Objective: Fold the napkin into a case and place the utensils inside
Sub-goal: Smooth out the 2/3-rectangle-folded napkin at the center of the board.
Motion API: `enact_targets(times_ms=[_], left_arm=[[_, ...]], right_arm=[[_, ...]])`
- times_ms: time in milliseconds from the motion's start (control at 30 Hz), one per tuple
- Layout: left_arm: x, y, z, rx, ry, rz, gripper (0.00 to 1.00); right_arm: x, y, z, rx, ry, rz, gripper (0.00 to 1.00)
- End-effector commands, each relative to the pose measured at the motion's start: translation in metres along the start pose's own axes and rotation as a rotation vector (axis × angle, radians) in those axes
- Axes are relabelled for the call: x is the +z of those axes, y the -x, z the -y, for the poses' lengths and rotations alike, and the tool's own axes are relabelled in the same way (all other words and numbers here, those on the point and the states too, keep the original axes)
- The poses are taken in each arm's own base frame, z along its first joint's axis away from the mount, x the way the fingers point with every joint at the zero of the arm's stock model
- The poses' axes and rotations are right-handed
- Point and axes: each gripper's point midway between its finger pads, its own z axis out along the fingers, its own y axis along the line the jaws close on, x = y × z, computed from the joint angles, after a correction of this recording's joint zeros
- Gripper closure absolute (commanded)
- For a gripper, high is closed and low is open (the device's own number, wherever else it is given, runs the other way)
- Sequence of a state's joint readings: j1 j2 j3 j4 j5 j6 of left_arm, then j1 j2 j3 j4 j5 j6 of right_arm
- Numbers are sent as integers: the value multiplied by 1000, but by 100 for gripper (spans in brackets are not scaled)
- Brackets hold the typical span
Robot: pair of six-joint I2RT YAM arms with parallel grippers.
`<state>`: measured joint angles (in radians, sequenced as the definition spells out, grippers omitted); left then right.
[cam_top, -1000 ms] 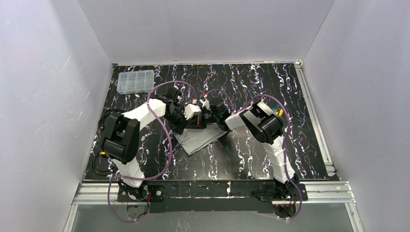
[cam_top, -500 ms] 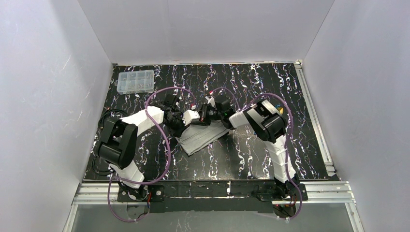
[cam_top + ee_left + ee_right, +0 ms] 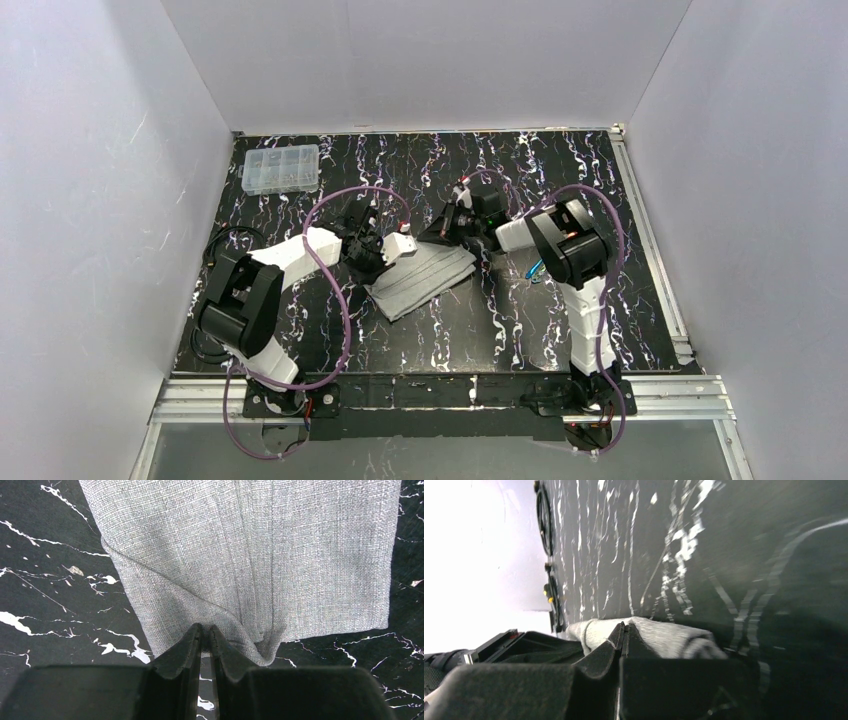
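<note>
Napkin (image 3: 425,280) lies folded flat; my left gripper (image 3: 202,630) pinches a pucker at its ten o'clock edge; my right gripper (image 3: 624,626) is closed at its one o'clock corner.

Plain pale lilac-white walls (image 3: 420,60) enclose a black, white-veined marble-patterned tabletop (image 3: 560,330) on three sides under even, soft light. Silver aluminium frame rails (image 3: 450,392) edge its near and right sides; a clear plastic compartment box (image 3: 281,168) sits in the far-left corner.
</note>
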<state>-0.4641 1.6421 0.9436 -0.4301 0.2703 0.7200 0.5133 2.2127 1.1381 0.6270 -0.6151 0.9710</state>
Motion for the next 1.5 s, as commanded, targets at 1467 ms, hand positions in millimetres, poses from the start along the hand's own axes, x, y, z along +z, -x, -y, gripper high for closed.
enact_targets(times_ms=[1467], left_arm=[[14, -53, 18, 45, 1, -186, 75]], right_arm=[[-54, 49, -24, -256, -71, 127, 94]])
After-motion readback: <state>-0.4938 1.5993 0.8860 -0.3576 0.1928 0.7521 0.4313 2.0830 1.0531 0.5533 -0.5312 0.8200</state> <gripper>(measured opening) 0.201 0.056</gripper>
